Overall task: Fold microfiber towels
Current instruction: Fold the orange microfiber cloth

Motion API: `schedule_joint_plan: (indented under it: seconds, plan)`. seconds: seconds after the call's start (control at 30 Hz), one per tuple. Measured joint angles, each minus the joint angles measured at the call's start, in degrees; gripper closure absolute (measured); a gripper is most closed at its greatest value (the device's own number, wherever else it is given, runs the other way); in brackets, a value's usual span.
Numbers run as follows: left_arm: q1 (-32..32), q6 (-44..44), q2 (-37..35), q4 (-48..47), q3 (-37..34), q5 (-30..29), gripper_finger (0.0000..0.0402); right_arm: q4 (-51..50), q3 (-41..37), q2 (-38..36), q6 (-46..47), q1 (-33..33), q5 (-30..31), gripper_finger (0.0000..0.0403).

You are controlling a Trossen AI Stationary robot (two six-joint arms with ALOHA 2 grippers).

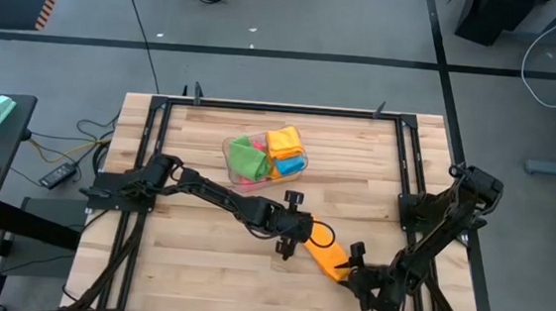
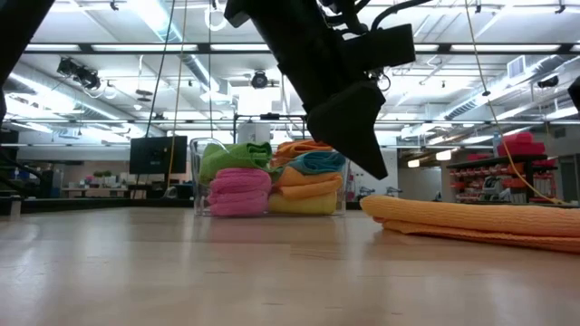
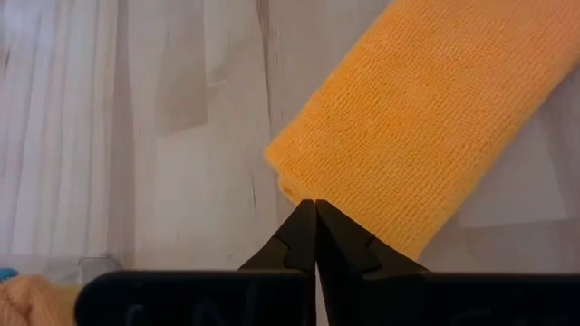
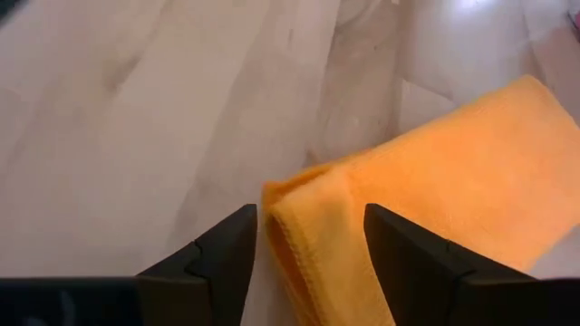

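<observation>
Orange towel (image 1: 324,255) between the two claws, folded into a long strip on the wooden counter (image 1: 199,269). Left claw (image 3: 314,206) pressed together to a single point, tips right at the folded corner of that strip; cannot tell whether touching cloth or pinching any of it. Right claw (image 4: 310,237) spread, one dark finger (image 4: 222,254) on either side of the strip's other end, cloth lying in the gap, not squeezed. Fine looped weave, soft rounded fold edges, stitched hem visible at the corner nearest the right claw.

Farther out toward the far side of the counter: one clear plastic bin (image 1: 231,152), rectangular, stuffed with rolled and bunched towels. Counted in the bin from the low view: one green (image 2: 227,158), one pink (image 2: 239,192), one blue (image 2: 317,161), one yellow (image 2: 304,204), and orange cloth (image 2: 304,179) between, possibly more than one. Plush, nubby surfaces, same as the strip.

Pale planked counter with a black metal frame (image 1: 282,107) round its edge.
</observation>
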Motion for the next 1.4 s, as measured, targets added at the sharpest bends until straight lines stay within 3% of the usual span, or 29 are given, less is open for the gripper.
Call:
schedule_joint_plan:
  seconds: [0.3,0.63,1.03,1.2,1.4]
  plan:
    - [0.0,-0.1,0.0,-0.4,0.0,0.0,0.0372,-1.5,-0.3,1.9,-0.6,0.2,0.3,0.0198]
    - [-0.1,-0.5,0.0,-0.9,0.0,0.0,0.039,-1.7,-0.1,-0.4,-1.9,1.6,-0.1,0.0199]
    - [-0.1,-0.5,0.1,-0.8,0.0,0.0,0.038,-6.3,-0.6,0.0,-4.9,-0.6,-0.9,0.0201]
    - [-0.2,-0.5,0.1,-1.3,0.0,0.0,0.039,-5.6,-1.2,-0.2,-6.5,-1.7,-3.6,0.0238]
    - [-0.3,-0.5,0.1,-1.3,0.0,0.0,0.0381,-5.3,-1.2,-0.2,-8.3,-2.3,-5.8,0.0319]
